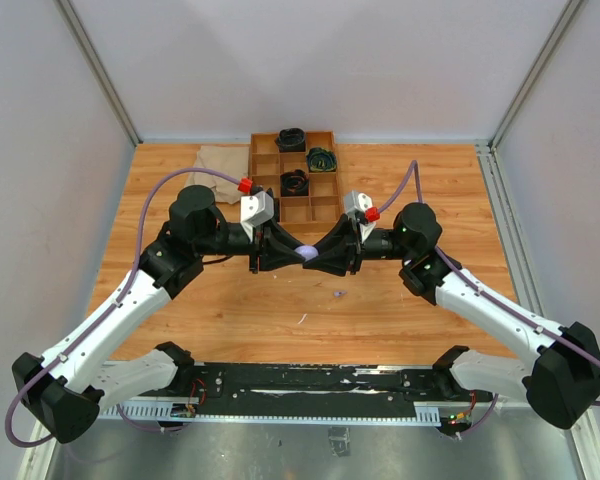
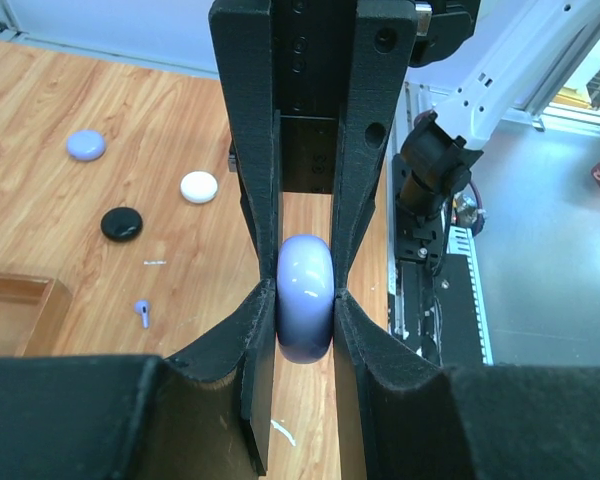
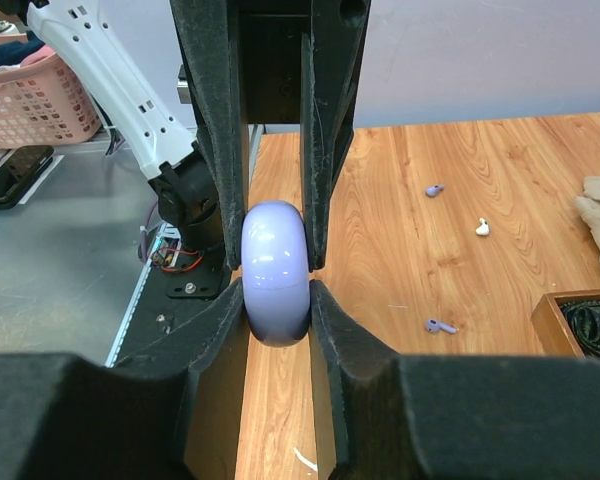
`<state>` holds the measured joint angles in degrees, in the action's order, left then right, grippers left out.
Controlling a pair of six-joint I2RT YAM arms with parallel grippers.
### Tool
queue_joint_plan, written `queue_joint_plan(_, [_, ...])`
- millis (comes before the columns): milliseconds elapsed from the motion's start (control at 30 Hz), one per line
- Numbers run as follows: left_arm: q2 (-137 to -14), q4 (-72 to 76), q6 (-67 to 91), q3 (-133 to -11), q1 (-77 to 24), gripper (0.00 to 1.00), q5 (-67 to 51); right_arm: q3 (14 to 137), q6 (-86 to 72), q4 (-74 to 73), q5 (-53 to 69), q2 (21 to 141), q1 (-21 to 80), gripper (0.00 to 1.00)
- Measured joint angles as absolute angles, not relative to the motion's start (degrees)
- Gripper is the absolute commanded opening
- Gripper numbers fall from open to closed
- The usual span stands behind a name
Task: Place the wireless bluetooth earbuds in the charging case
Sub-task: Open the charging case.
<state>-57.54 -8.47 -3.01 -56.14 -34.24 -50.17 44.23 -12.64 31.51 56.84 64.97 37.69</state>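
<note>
A lilac rounded charging case is held above the table between both grippers, which meet tip to tip. My left gripper is shut on the case from one side. My right gripper is shut on the same case from the other side. The case looks closed. A lilac earbud lies loose on the wood. In the right wrist view two lilac earbuds and a white earbud lie on the table. One lilac earbud shows in the top view.
Three round pucks lie on the wood: lilac, white, black. A wooden compartment tray with coiled black cables stands at the back, a tan cloth beside it. A white scrap lies under the grippers.
</note>
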Motion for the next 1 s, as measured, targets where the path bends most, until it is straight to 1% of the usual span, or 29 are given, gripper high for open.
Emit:
queue_joint_plan(67, [-57.5,-8.7,-3.0,-56.1,-34.2,0.18,-50.2,44.2,-12.7,31.5,57.0,65.1,37.7,0.18])
queue_joint_plan(200, [-57.5,-9.1,-3.2,-56.1,-34.2,0.26,-49.9,44.2,-12.7,31.5,57.1,65.3,37.7,0.14])
queue_joint_plan(367, [-57.0,-9.2,-3.5,-56.1,-34.3,0.52,-49.0,44.2,-12.7,31.9,57.1,65.3,37.7,0.11])
queue_joint_plan(433, [-56.4,-9.3,-3.6,-56.1,-34.3,0.60,-48.3,44.2,-12.7,32.1,57.1,65.3,37.7,0.10])
queue_joint_plan(533, [-55.3,-9.4,-3.6,-56.1,-34.3,0.68,-47.1,44.2,-12.8,32.5,57.0,65.3,37.7,0.10])
queue_joint_plan(633, [-54.2,-9.3,-3.5,-55.8,-34.3,0.73,-45.9,44.2,-13.1,33.0,57.0,65.3,37.7,0.10])
queue_joint_plan(733, [-53.8,-9.4,-3.4,-55.5,-34.3,0.76,-44.5,44.2,-13.3,33.3,57.0,65.3,37.7,0.10])
queue_joint_plan(1000, [-53.8,-9.6,-3.0,-55.5,-34.3,0.77,-39.3,44.1,-13.5,33.8,57.0,65.3,37.7,0.10])
